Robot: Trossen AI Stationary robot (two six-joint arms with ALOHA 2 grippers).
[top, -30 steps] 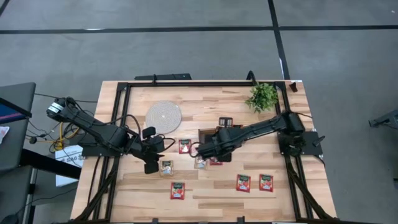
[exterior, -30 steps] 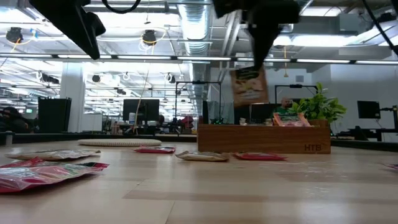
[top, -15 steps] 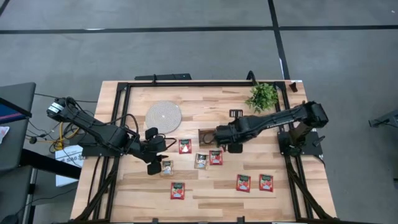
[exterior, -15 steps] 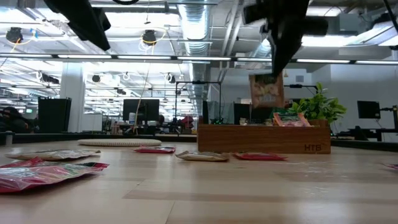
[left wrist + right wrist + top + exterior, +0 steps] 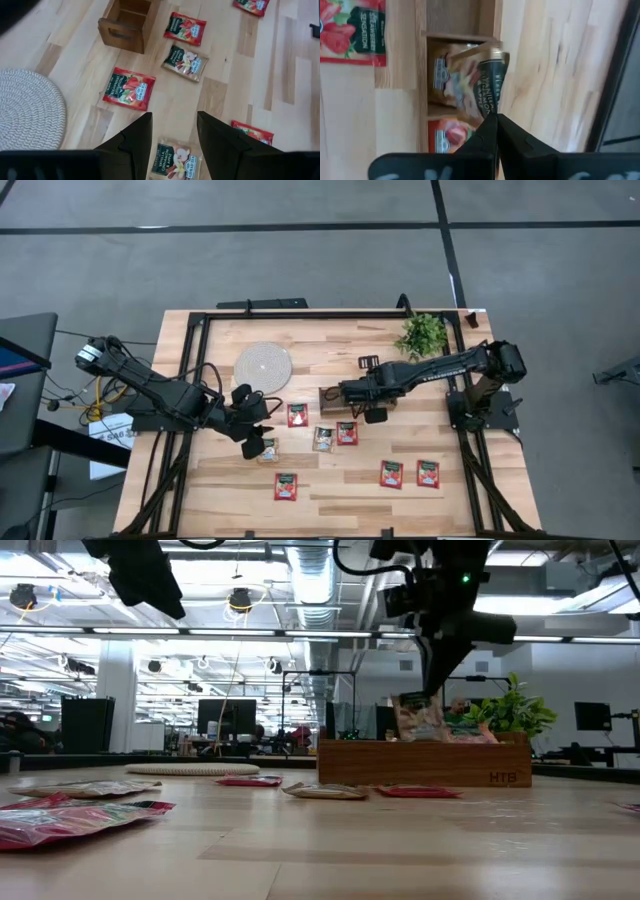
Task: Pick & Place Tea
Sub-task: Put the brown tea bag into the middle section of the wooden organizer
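Note:
The tea is small square sachets. My right gripper is shut on a pale one over the brown wooden tray. The sachet's lower end dips behind the tray's wall, above the middle compartment. A red sachet lies in the neighbouring compartment. My left gripper hovers open above another pale sachet that lies flat on the table. Flat on the table too are a red sachet, a pale one and a red one. Three more red ones lie near the front edge. My right gripper pinches the pale sachet by its dark top band between the two shut fingers. The fingers come from above, slanting down. The sachet hangs below them, a little tilted, with its lower end inside the tray.
A round woven disc lies at the far left of the table. A small green plant stands at the far right, behind the tray. Black frame rails run along the table's edges.
My right gripper has carried the pale sachet from over the middle of the table toward the far edge and down. The sachet, then high and clear, now hangs with its lower end in the tray. My left gripper has rolled a little at the wrist, staying in place.

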